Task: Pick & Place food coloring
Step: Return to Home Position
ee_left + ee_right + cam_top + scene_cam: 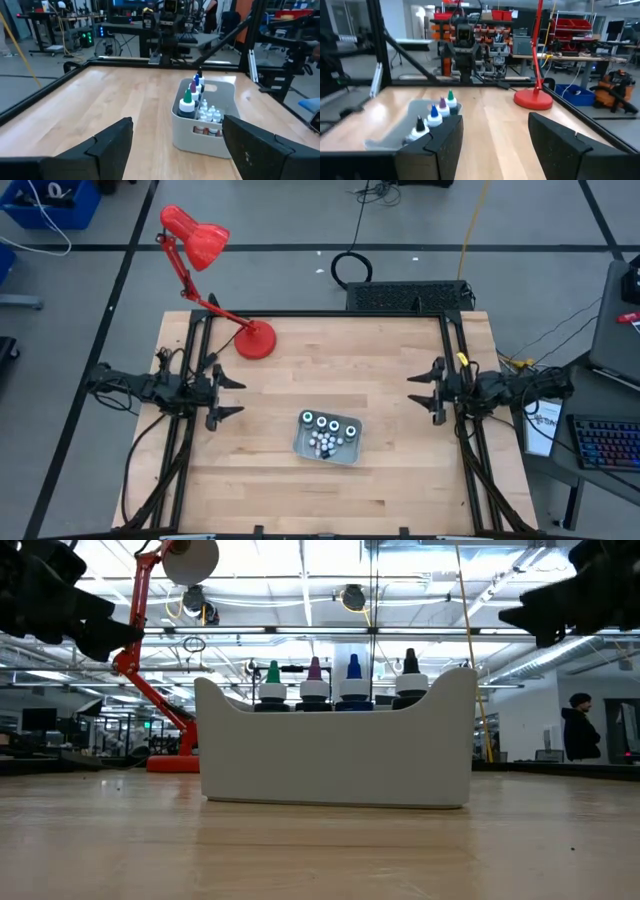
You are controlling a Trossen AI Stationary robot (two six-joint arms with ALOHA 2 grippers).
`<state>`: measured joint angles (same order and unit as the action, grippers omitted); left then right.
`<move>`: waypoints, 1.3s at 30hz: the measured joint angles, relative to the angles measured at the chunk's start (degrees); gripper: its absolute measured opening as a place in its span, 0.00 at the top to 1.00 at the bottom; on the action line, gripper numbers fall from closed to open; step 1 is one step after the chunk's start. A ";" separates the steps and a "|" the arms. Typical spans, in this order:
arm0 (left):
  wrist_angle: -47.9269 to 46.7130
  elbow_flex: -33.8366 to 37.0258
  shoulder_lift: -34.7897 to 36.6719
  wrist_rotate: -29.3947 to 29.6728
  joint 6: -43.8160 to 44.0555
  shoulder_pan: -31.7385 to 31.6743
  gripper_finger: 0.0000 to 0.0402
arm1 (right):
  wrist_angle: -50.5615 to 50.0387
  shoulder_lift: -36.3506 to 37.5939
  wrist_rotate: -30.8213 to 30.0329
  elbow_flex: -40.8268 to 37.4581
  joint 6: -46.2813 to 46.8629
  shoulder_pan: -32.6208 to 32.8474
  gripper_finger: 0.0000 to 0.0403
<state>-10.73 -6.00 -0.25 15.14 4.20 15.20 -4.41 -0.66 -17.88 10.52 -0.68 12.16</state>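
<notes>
The food coloring bottles [328, 423] stand inside a pale grey tray [300, 442] near the table's middle, toward the near edge. The larger bottles [340, 683] rise above the tray's wall, with green, purple, blue and black tips; several tiny white-topped vials [209, 114] sit beside them. My left gripper [232, 396] hovers open at the table's left side, pointing toward the tray. My right gripper [420, 390] hovers open at the right side, facing it too. Both are well apart from the tray.
A red desk lamp stands with its base [256, 340] on the table's far left part, its arm leaning left and its head [195, 235] beyond the far edge. Black frame rails [455, 360] run along the table's sides. Bare wood lies all around the tray.
</notes>
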 joint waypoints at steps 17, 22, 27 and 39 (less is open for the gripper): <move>0.31 0.00 -0.13 3.08 3.56 -0.06 0.24 | 11.89 0.51 7.37 -7.28 0.28 -0.01 0.47; 0.32 0.00 -0.15 2.99 3.51 -0.06 0.22 | 11.87 0.48 7.46 -7.38 1.70 -0.09 0.47; 0.29 0.00 -0.15 2.99 3.51 -0.06 0.21 | 11.89 0.50 7.46 -7.41 1.53 -0.09 0.47; 0.27 0.00 -0.15 2.99 3.55 -0.06 0.23 | 11.91 0.50 7.47 -7.47 1.53 -0.09 0.47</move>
<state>-10.46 -6.00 -0.40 18.13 7.75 15.14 7.50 -0.16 -10.41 3.05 0.84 12.08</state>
